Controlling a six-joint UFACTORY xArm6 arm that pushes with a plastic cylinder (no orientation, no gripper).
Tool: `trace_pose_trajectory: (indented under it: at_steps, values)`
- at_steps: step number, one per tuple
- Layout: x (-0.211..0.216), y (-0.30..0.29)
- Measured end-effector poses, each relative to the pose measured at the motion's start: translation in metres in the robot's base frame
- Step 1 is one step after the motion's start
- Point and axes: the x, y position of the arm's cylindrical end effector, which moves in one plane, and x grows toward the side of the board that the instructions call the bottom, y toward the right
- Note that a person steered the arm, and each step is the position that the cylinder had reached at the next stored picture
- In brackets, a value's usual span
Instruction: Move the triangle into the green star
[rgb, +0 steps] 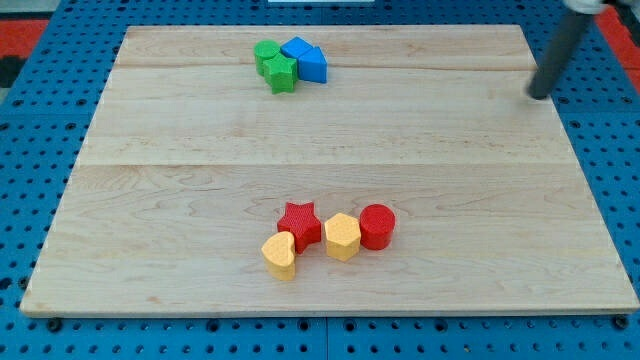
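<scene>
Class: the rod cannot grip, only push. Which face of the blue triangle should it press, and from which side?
Press the blue triangle on its right-hand face, coming from the view's right: the green star sits directly at its left. My tip now stands far off to the right.

I see a red star (299, 222) touching a yellow heart (280, 255) near the view's bottom of the wooden tabletop (180, 180). Just beside them sit a yellow hexagon (342, 236) and a red cylinder (377, 225).
</scene>
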Motion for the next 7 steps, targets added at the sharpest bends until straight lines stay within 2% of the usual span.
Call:
trace_pose_trajectory:
  at_steps: [1,2,3,5,7]
  values:
    - [-0.048,-0.006]
    - [-0.076,-0.113]
    - [-0.08,-0.18]
    - [-0.047,-0.234]
    - [-0.013,-0.248]
